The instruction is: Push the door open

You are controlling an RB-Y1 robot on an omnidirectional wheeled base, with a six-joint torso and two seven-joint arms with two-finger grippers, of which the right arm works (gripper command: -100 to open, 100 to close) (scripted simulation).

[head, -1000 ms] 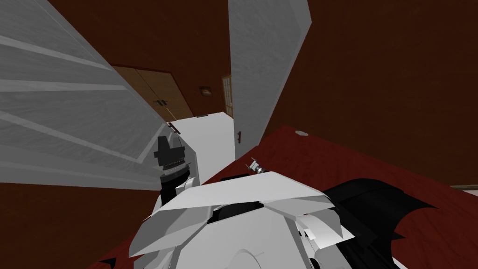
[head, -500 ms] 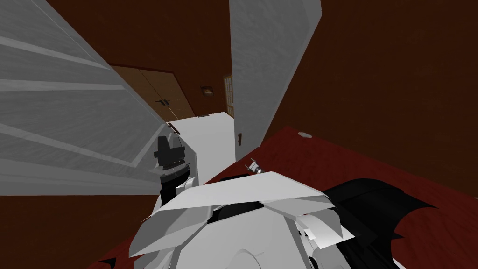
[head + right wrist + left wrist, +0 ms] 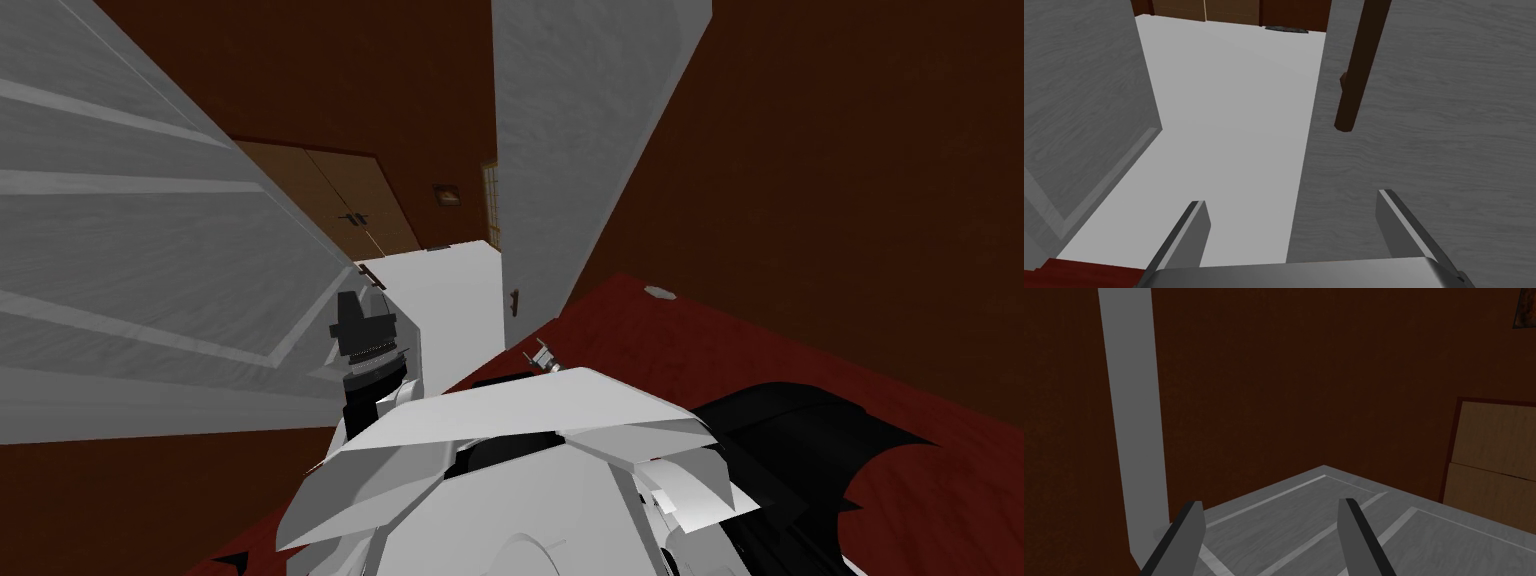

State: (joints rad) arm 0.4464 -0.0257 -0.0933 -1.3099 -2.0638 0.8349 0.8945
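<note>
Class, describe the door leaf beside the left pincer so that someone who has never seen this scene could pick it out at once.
Find the strip of white floor running between two grey door leaves. The leaf wanted stands on the robot's left, by the left pincer. Unlike the plain leaf opposite, which carries a dark handle, its face bears lighter lines framing panels.

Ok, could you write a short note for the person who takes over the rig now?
Left claw: open, empty, at the face of the panelled grey door.
Right claw: open, empty, aimed at the gap beside the plain grey door with its brown handle.
Done: both doors stand ajar; white floor shows between them.
Left: probably push the doors wider.
</note>
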